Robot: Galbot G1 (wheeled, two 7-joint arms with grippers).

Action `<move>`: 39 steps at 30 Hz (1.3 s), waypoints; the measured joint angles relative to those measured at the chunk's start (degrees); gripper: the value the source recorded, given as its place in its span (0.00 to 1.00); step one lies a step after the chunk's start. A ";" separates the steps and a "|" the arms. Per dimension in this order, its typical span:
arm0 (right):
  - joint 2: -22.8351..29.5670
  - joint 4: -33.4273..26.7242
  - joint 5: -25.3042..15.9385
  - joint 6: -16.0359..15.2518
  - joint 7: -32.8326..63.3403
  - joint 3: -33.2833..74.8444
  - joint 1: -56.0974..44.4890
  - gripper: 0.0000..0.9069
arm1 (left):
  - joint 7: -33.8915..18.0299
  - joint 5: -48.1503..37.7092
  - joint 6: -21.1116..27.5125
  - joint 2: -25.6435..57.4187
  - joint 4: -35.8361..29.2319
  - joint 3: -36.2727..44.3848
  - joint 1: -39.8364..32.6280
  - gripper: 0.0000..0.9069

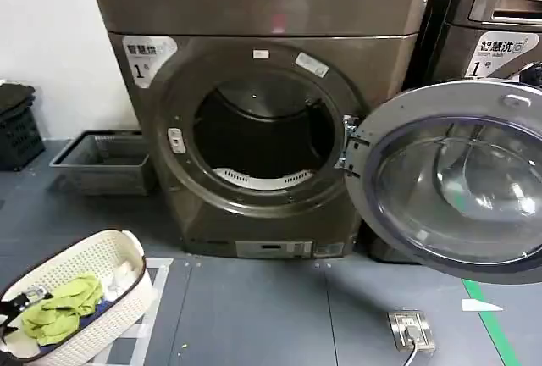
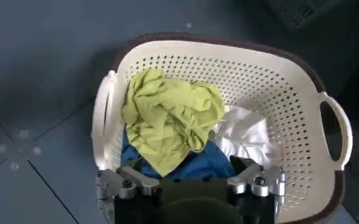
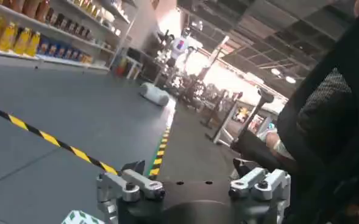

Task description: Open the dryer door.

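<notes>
The dryer (image 1: 262, 112) fills the middle of the head view, its round drum mouth (image 1: 262, 133) bare and dark. The dryer door (image 1: 453, 184) hangs swung out at three o'clock of that mouth, hinged on the right rim, its chrome ring and tinted glass facing the room. Judged from this, the door is already open and the task looks all but finished; what remains is to leave the door resting where it is and keep both arms clear of its swing.

At seven o'clock of the dryer, on the floor, sits the cream laundry basket (image 1: 93, 298) with a yellow-green cloth (image 2: 167, 119) on top of blue and white pieces. The left pincer (image 2: 191, 182) hovers just above the basket's near rim, fingers spread wide and holding nothing. The right pincer (image 3: 194, 185) points away toward the aisle and a yellow-black floor stripe (image 3: 51, 143), its fingers also wide and empty.

To do this well, I would draw back along an arc away from the hinge, without brushing the chrome ring, so the door does not drift back shut
</notes>
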 joint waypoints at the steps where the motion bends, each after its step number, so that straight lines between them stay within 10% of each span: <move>1: 0.00 0.00 0.18 0.01 0.00 -0.03 0.03 1.00 | 0.01 -0.04 0.00 0.05 0.06 0.02 0.01 1.00; 39: 0.14 -0.08 0.02 1.31 -0.53 -0.24 0.14 1.00 | 0.24 -0.19 0.00 0.49 -1.89 0.15 2.55 1.00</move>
